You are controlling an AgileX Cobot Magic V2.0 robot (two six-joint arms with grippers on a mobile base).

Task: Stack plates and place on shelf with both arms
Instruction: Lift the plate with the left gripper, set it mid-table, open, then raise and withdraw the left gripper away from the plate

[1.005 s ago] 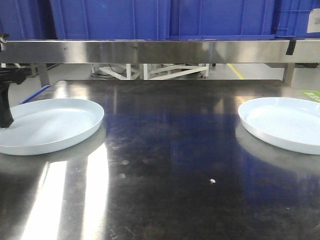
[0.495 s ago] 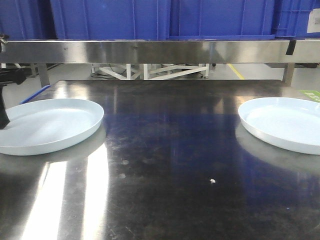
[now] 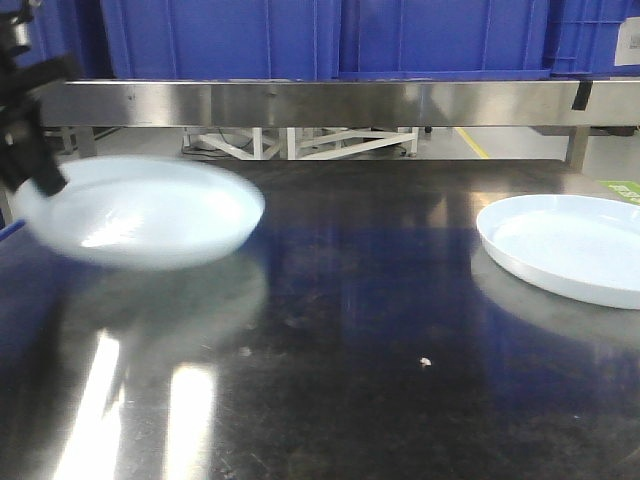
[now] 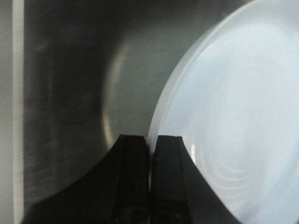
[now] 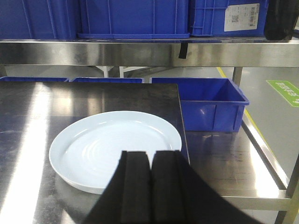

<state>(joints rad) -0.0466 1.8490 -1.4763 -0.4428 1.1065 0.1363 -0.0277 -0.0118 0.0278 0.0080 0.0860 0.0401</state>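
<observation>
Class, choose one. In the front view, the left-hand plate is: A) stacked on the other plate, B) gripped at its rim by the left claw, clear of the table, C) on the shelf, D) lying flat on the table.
B: the left claw pinches the rim of the left plate, which hangs above the table.

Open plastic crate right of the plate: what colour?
The open plastic crate is plain blue; clearest in right wrist view.

The steel table [image 3: 350, 330] bears one pale plate [image 3: 565, 245] at right; blue crates [image 3: 330, 35] load the shelf [image 3: 320, 102] above.
</observation>
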